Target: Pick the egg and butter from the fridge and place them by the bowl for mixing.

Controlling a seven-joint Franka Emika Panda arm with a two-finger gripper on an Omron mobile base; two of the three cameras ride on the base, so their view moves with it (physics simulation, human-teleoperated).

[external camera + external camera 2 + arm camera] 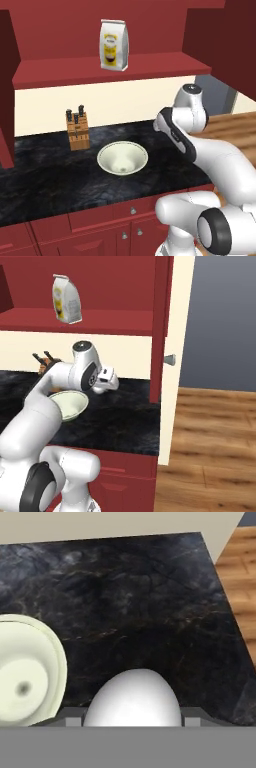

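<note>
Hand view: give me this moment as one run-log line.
pincer: shut on egg | over black counter | bowl beside, empty | egg not yet placed

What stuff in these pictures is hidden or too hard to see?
- Egg: hand view, bottom hidden by the gripper's grey body.
- Bowl: hand view, left side cut off; in the right base view the arm covers part of the bowl.
- Knife block: right base view, mostly behind the arm.
- Bag label: too small to read.

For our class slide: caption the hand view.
Gripper holding the egg above the dark counter, beside the bowl.
</note>
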